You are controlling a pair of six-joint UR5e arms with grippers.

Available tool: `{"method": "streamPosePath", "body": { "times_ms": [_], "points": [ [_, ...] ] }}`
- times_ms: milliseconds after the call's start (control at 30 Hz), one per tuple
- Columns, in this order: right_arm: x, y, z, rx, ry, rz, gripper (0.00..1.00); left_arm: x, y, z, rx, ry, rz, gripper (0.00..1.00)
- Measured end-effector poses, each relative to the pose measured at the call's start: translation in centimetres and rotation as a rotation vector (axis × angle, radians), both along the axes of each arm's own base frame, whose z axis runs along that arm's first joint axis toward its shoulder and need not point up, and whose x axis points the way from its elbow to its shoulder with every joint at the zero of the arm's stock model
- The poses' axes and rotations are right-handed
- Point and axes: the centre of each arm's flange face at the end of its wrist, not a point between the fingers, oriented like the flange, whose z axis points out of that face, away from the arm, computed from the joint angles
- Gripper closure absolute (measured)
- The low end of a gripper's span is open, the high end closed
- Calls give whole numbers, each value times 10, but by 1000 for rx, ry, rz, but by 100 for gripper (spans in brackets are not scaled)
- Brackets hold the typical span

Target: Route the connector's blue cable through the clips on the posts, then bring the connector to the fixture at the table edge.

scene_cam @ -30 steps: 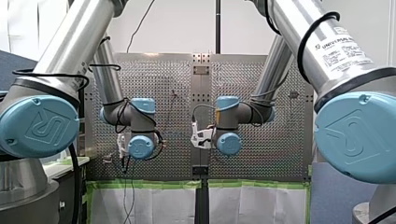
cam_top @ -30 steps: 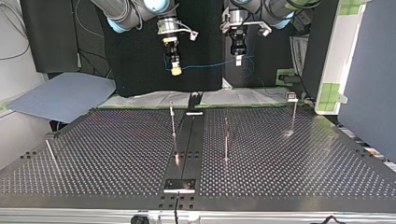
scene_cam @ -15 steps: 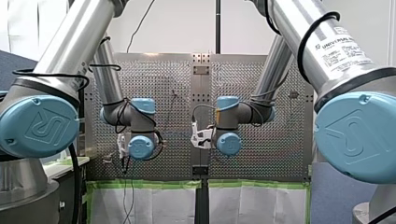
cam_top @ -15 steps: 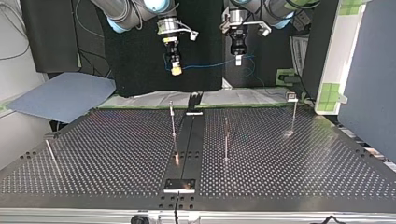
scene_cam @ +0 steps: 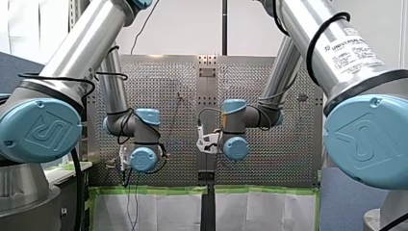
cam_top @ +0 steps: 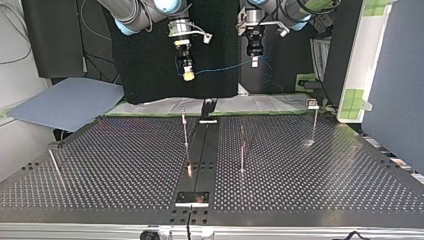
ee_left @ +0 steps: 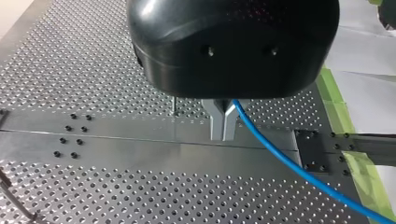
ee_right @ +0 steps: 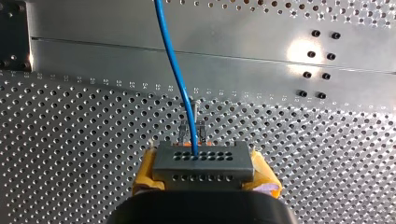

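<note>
Right tool [cam_top: 188, 74]: closed on connector [ee_right: 203, 161], yellow pads [ee_right: 145, 171] squeezing both ends, cable side facing outward so the line runs free.
Left tool [ee_left: 223, 123]: metal fingers [ee_left: 215, 121] pinched together on cable [ee_left: 280, 156], likely to keep a taut span for threading.
Cable: strung in mid-air between tools; in top view, left tool at 3 o'clock of right.
Posts [cam_top: 185, 127]: at 6 o'clock of tools, standing on worktop [cam_top: 100, 165], unthreaded.
Stage: judged pre-routing, both tools well apart from posts.
</note>
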Motion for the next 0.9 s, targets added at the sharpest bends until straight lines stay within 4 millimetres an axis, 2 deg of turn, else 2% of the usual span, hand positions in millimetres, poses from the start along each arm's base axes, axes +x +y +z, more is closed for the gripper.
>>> {"method": "streamPosePath", "body": {
  "times_ms": [233, 400, 667, 900],
  "points": [
    [0, 0, 0, 0, 0, 0, 99, 1, 0, -1, -2, -1, 3, 100],
    [5, -3, -8, 13, 25, -11, 99, 16, -4, -3, -24, -27, 15, 100],
    [15, -13, -34, 64, 82, -15, 99, 27, -10, -2, -38, -49, 17, 100],
    [8, -6, -69, 138, 159, -14, 99, 28, -10, -2, -39, -50, 17, 100]
  ]
}}
